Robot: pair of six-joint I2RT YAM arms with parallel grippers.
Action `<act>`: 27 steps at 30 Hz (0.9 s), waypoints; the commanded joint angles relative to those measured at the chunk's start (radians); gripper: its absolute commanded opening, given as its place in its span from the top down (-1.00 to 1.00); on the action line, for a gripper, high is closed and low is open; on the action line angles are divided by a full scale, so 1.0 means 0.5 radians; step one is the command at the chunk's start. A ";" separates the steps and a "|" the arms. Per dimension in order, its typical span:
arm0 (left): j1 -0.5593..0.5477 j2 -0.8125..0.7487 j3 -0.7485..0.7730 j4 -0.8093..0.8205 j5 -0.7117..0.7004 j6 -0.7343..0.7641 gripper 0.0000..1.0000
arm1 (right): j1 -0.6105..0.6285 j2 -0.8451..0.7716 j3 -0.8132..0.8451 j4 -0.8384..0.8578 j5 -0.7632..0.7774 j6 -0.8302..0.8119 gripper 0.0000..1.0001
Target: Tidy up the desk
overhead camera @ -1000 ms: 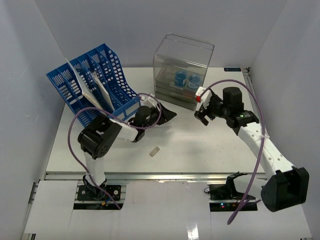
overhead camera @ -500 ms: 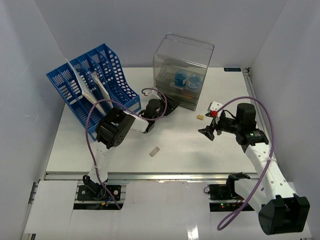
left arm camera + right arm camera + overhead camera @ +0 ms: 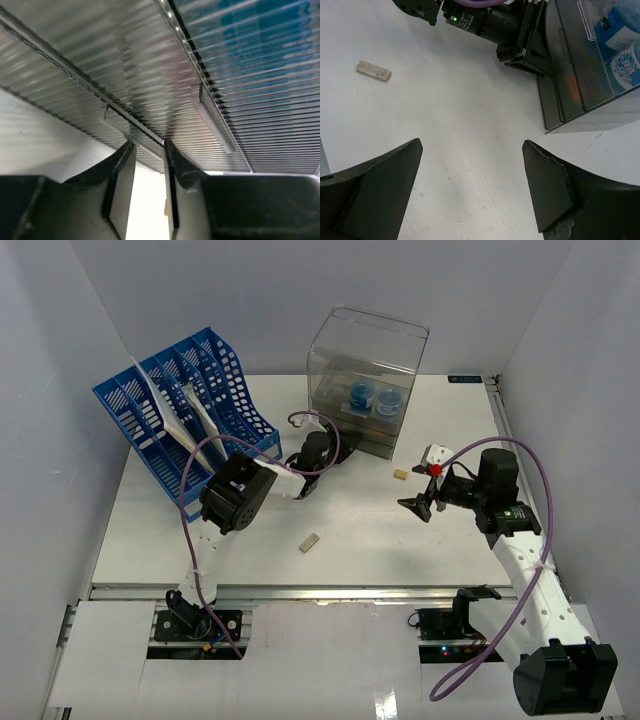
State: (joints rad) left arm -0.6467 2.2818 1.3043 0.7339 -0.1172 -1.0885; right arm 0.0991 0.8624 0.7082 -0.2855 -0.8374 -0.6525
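The desk (image 3: 370, 540) is a white tabletop with a clear plastic drawer box (image 3: 370, 370) at the back. My left gripper (image 3: 333, 447) is pressed up against the box's lower front. In the left wrist view its jaws (image 3: 148, 145) stand a narrow gap apart with the thin handle lip of a drawer (image 3: 131, 131) at the fingertips; white desk shows between them. My right gripper (image 3: 415, 505) hovers wide open over bare desk to the right of the box, with nothing between its fingers (image 3: 380, 185). A small beige block (image 3: 309, 542) lies mid-desk, also visible in the right wrist view (image 3: 374, 71).
A blue slotted file rack (image 3: 185, 410) holding papers stands at the back left. Two blue-labelled items (image 3: 373, 397) sit inside the drawer box (image 3: 570, 85). A second small beige piece (image 3: 401, 475) lies right of the box. A metal rail (image 3: 300, 590) runs along the front edge.
My left gripper has moved right to the drawer box front and its jaws have narrowed. My right arm drew back from the box toward the right, then barely moved.
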 commanded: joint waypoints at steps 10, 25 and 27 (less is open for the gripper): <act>0.003 -0.096 -0.118 0.047 0.100 0.107 1.00 | -0.043 -0.015 -0.015 0.061 -0.051 0.026 -0.74; -0.183 -0.657 -0.977 0.256 0.176 0.322 0.99 | -0.100 0.075 -0.022 0.097 0.037 0.106 -0.76; -0.180 -0.661 -0.972 0.223 0.203 0.332 0.65 | -0.103 0.117 -0.029 0.124 0.070 0.153 -0.78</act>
State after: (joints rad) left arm -0.7225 2.0045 0.8432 0.8827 -0.0728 -1.0221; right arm 0.0551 0.8904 0.7048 -0.2779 -0.8300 -0.6278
